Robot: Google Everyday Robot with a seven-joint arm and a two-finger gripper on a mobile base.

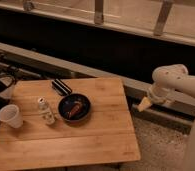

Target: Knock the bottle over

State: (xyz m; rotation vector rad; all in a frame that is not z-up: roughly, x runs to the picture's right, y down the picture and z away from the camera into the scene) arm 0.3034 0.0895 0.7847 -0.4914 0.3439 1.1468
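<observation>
The desk (93, 142) is my first worry. The bottle stands well in on its left half, while the arm (180, 81) hangs off the right edge, so the reach has to cross most of the top. A sweep flown too low could scrape or shove the boards. The tool (143, 104) sits just past that right edge, well above desk height and touching nothing; I cannot tell whether it is spread or pressed together. The dark pan (89, 106), with something reddish in it, lies straight between the tool and the target. I judge it the main obstacle, since a direct line from the right would hit its rim and push it into the bottle, or off course. The white cup (10, 116) stands near the left edge and is light, so an overshoot or a toppling bottle could send it off. The black oblong thing (61, 86) lies behind the pan, and a path round the back could clip it. The bottle (46, 111) is upright between cup and pan, closer to the pan. It is slim, so a glancing touch may only slide it.
</observation>
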